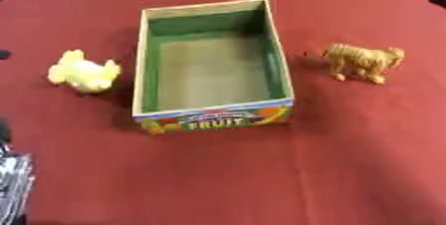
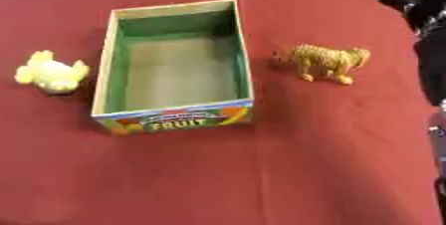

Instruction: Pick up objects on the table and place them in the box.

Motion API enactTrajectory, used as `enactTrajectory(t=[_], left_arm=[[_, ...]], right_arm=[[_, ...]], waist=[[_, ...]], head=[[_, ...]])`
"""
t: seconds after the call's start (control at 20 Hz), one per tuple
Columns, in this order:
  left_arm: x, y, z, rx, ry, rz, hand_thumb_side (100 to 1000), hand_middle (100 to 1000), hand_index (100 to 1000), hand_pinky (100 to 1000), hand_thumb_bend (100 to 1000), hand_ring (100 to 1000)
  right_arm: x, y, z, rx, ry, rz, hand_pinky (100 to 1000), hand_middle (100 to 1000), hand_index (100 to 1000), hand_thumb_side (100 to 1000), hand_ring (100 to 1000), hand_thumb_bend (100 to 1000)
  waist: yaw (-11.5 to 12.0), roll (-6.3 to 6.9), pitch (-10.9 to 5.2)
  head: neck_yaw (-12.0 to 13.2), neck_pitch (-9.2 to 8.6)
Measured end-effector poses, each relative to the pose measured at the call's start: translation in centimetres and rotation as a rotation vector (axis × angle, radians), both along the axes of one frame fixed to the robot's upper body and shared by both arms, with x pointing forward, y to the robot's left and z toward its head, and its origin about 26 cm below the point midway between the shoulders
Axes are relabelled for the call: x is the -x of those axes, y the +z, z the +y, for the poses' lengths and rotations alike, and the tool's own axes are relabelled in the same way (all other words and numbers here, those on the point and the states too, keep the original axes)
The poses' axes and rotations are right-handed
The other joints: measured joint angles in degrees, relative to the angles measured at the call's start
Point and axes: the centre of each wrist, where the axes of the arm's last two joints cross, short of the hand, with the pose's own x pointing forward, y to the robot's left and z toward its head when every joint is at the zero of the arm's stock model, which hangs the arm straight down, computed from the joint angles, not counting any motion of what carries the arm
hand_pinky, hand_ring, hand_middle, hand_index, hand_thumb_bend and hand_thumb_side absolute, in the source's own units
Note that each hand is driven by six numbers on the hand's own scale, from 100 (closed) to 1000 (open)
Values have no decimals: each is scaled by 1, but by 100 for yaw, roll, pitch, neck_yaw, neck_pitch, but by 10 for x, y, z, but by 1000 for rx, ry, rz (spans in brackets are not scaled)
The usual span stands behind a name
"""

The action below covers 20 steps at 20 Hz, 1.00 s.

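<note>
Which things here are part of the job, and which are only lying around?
Part of the job: the box, which holds nothing; the yellow toy left of it; the orange toy animal right of it.

Only there: the red cloth beneath everything.

box [image 1: 212,118] front panel, "FRUIT" in yellow

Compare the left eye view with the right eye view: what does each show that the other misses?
Only the left eye view shows a silver and black part of the robot at the lower left edge. Only the right eye view shows more than the tip of the black right arm along the right edge; its fingers cannot be made out. Both share the empty box, the yellow toy on its left, the tiger toy on its right, and the red tablecloth.
</note>
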Motion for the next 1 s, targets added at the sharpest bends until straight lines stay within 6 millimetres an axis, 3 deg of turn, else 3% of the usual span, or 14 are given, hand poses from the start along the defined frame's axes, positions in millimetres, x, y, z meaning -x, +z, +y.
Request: enactTrajectory(t=[0.25, 0.45, 1.0], left_arm=[[0, 0, -1, -1, -5, 1, 963, 719, 712, 469, 100, 681], [0, 0, -2, -2, -6, 2, 962, 720, 713, 470, 100, 682], [0, 0, -2, -18, -20, 7, 959, 721, 713, 470, 100, 682]], right_arm=[[-1, 21, -7, 133, -72, -50, 876, 765, 877, 1000, 865, 100], [0, 44, -10, 341, -163, -92, 881, 819, 902, 1000, 891, 100], [-13, 101, -6, 860, -401, -250, 861, 859, 911, 1000, 896, 100]], waist=[[32, -20, 20], [49, -20, 39], [143, -10, 39]], head=[[-3, -23], [-33, -52], [-171, -99]])
